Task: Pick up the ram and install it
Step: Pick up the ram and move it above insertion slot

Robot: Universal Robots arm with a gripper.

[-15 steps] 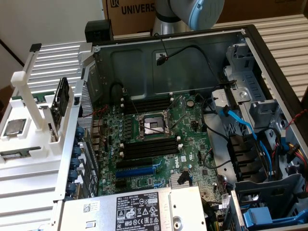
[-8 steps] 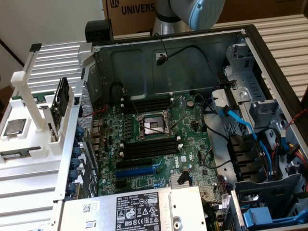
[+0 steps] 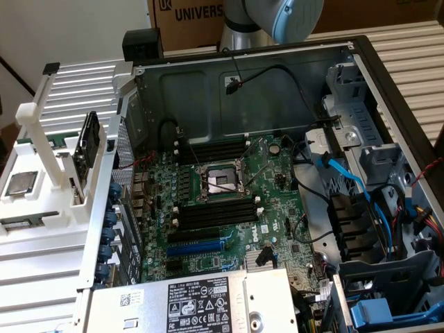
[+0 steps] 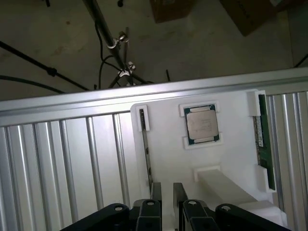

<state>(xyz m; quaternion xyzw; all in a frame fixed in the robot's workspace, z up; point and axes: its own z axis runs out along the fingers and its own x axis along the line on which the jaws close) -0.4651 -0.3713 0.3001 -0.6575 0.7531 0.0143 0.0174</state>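
A green ram stick (image 4: pixel 263 139) stands on edge in the white holder (image 4: pixel 168 144), to one side of the square silver processor chip (image 4: pixel 202 124). On the chip's other side a second thin stick (image 4: pixel 146 149) stands edge-on in its own groove. My gripper (image 4: pixel 167 191) hovers above the holder with its tips by the near end of that second stick. The jaws stand a narrow gap apart with nothing between them. In the exterior view the holder (image 3: pixel 62 208) sits left of the open computer case, whose motherboard has long black memory slots (image 3: pixel 211 211).
The case's metal wall (image 3: pixel 243 90) rises behind the motherboard, and cables and drive cages (image 3: pixel 374 208) crowd the exterior view's right. A power supply (image 3: pixel 201 302) lies at the front. A ribbed aluminium surface (image 4: pixel 62 163) surrounds the holder. A tall white post (image 3: pixel 41 132) rises from the holder.
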